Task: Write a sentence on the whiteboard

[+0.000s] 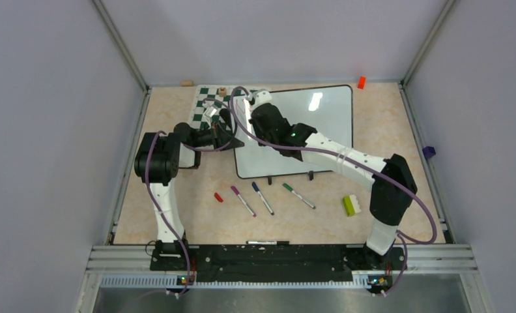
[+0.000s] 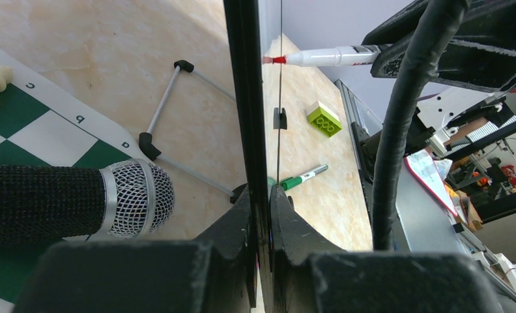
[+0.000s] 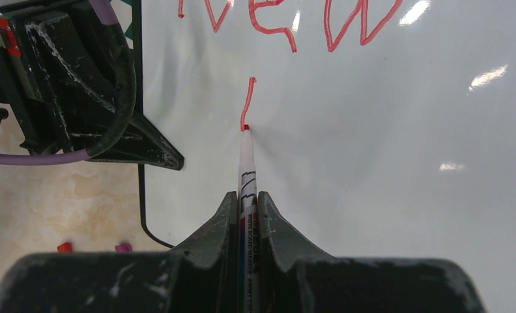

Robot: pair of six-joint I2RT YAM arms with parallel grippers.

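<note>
right gripper [image 3: 245, 197] clamping marker [image 3: 245, 156], tip on whiteboard [image 3: 372, 195]

This is a robotics lab test cell: a stone-patterned table [image 1: 177, 222] boxed in by plain grey panel walls [image 1: 47, 130], with two robot arms [image 1: 161, 195] bolted to an aluminium rail [image 1: 281, 257] along its near edge. Props lie on it around a whiteboard [image 1: 327, 130]: a chess mat [image 1: 203, 98], loose markers [image 1: 262, 197] and a toy brick [image 1: 351, 205]. Beyond the table's edge, the left wrist view catches cluttered lab equipment [image 2: 477, 150].
</note>
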